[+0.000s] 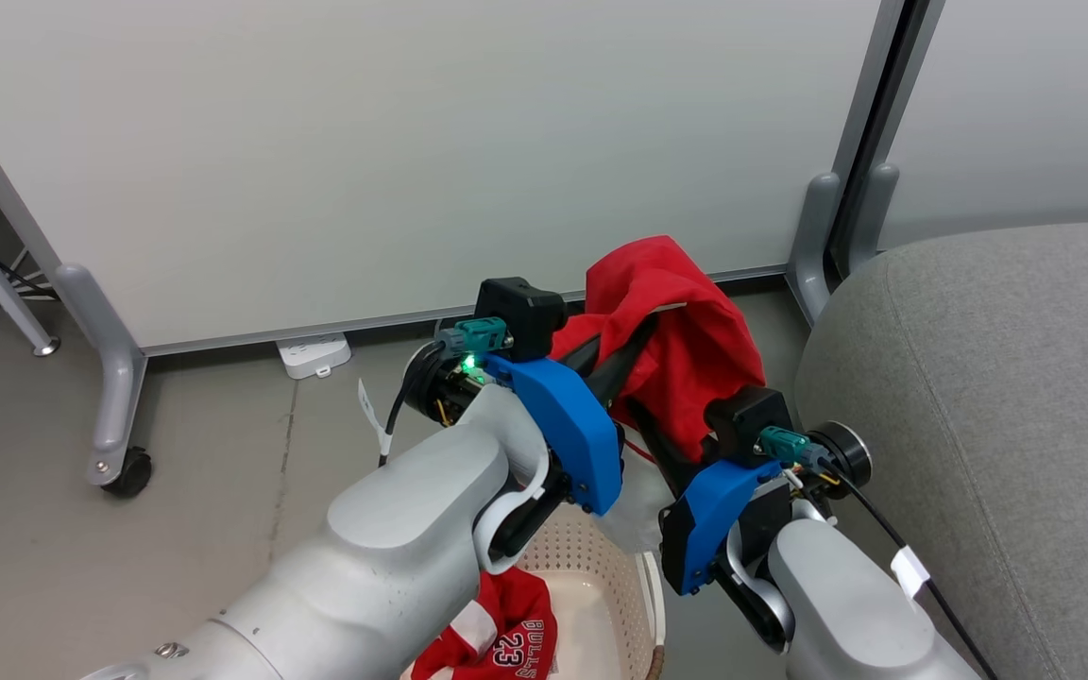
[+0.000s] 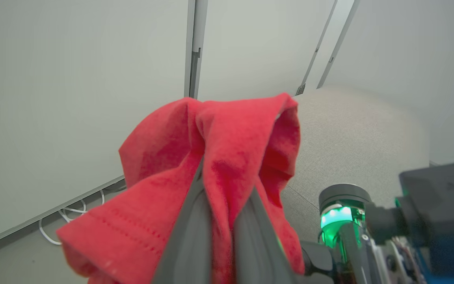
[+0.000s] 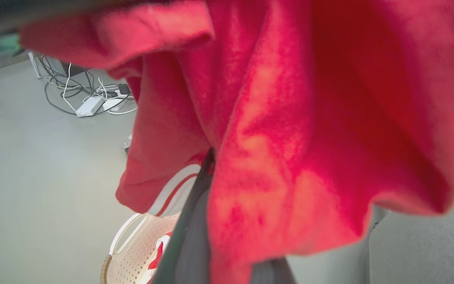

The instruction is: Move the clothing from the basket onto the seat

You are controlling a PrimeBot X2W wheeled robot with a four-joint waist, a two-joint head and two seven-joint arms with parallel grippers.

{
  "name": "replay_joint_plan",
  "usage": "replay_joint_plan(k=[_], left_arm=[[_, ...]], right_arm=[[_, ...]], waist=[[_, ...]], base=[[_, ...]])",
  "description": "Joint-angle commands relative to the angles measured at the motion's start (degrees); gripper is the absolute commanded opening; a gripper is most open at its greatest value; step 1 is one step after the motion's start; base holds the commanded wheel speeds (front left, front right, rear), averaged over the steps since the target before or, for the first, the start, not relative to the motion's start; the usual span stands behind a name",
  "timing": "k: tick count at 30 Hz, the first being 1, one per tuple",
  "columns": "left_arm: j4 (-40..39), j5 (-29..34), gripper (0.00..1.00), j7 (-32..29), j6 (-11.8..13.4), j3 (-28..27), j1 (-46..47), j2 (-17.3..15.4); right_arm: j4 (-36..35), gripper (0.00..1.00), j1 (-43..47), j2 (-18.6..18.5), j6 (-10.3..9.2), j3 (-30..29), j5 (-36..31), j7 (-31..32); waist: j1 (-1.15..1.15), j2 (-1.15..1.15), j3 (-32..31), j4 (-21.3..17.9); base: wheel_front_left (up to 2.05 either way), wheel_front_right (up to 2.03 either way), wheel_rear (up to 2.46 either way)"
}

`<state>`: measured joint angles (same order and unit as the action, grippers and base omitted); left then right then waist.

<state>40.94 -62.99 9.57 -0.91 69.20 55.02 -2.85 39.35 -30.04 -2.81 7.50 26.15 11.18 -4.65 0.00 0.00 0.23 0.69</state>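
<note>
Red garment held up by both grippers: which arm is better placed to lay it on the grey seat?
Right, probably. The seat lies on the robot's right, and the right gripper, shut on the red garment, is nearer it than the left gripper.

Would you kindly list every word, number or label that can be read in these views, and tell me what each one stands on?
"BULLS": white letters on the red jersey lying in the basket.
"23": white number next to that word, on the same jersey.
The white cable tag on the right arm: too small to tell whether it carries any print.
Nothing else can be read.
</note>
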Motion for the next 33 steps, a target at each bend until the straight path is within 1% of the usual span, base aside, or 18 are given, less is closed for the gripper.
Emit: replay_joint_plan(k=[1, 14, 29, 30, 31, 33], left_arm=[[0.3, -0.7, 0.00, 0.4, 0.2, 0.2, 0.7, -0.1], [2.3, -2.9, 0.00, 1.6, -0.1, 1.2, 1.4, -0.1], [3.3, -4.1, 0.00, 2.2, -0.6, 2.6, 1.1, -0.1], [3.4, -4.2, 0.40, 2.1, -0.6, 2.6, 1.2, -0.1], [3.5, -4.1, 0.98, 2.2, -0.4, 2.7, 1.4, -0.1], [3.5, -4.0, 1.00, 2.5, -0.2, 2.8, 1.5, -0.1]], right_arm=[[0.7, 0.00, -0.9, -0.1, -0.03, 0.4, 0.3, -0.7], [3.3, 0.00, -2.1, -0.1, -0.03, 2.4, 1.5, -2.4], [5.0, 0.00, -2.8, -0.1, -0.03, 2.5, 1.4, -3.3], [5.0, 0.00, -2.8, -0.1, -0.03, 2.5, 1.3, -3.3], [5.1, 0.00, -2.8, -0.1, -0.03, 2.5, 1.2, -3.3], [5.2, 0.00, -2.7, -0.1, -0.03, 2.5, 1.1, -3.4]], waist=[[0.00, 0.00, -0.1, -0.1], [0.00, 0.00, -0.5, -1.4], [0.00, 0.00, -0.7, -2.4], [0.00, 0.00, -0.7, -2.4], [0.00, 0.00, -0.7, -2.4], [0.00, 0.00, -0.8, -2.4]], base=[[0.00, 0.00, 0.00], [0.00, 0.00, 0.00], [0.00, 0.00, 0.00], [0.00, 0.00, 0.00], [0.00, 0.00, 0.00], [0.00, 0.00, 0.00]])
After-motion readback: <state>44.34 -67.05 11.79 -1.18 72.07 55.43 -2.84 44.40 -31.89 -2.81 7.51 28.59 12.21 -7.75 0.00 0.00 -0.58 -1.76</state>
